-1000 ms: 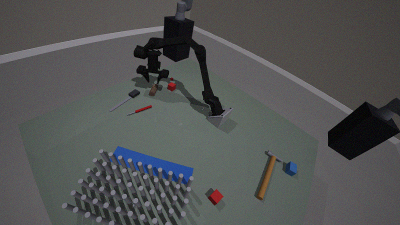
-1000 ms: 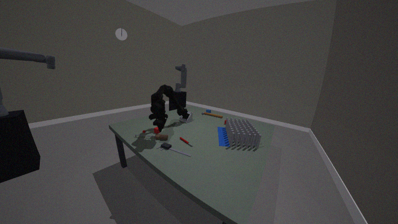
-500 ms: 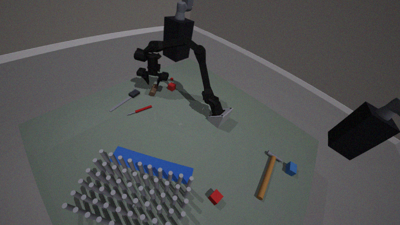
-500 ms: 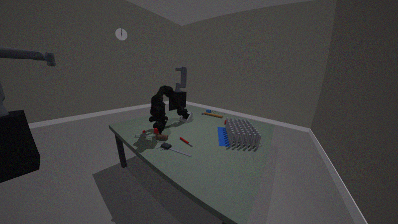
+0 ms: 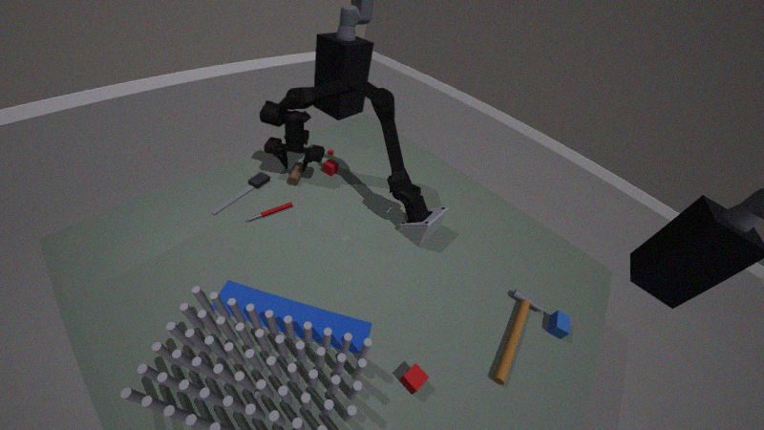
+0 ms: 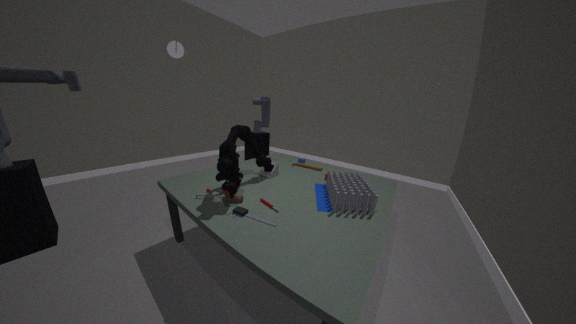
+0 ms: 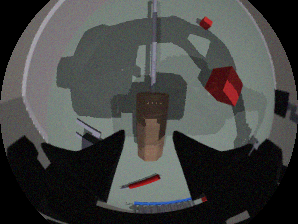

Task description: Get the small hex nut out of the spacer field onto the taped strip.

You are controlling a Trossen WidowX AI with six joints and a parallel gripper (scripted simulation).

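Note:
My gripper [image 5: 294, 167] [image 7: 149, 134] is open, low over the table, with its fingertips on either side of a brown wooden handle [image 5: 293, 176] [image 6: 235, 199] [image 7: 151, 146]. The fingers do not grip it. A thin metal shaft [image 7: 154, 60] runs from that handle, away from the spacers. The metal spacers [image 5: 199, 297] [image 6: 352, 193] stand upright in rows. The blue taped strip [image 5: 299, 308] [image 6: 320, 197] [image 7: 165, 201] lies along their near side toward the arm. I cannot make out the nut among the spacers.
A dark block with a pale rod [image 5: 229, 201] and a red-handled tool [image 5: 276, 208] [image 6: 266, 203] [image 7: 145, 182] lie near the gripper. A red cube [image 5: 329, 167] [image 7: 225, 86] is beside it. A hammer [image 5: 513, 342], a blue cube [image 5: 560, 324] and another red cube [image 5: 414, 378] lie farther off.

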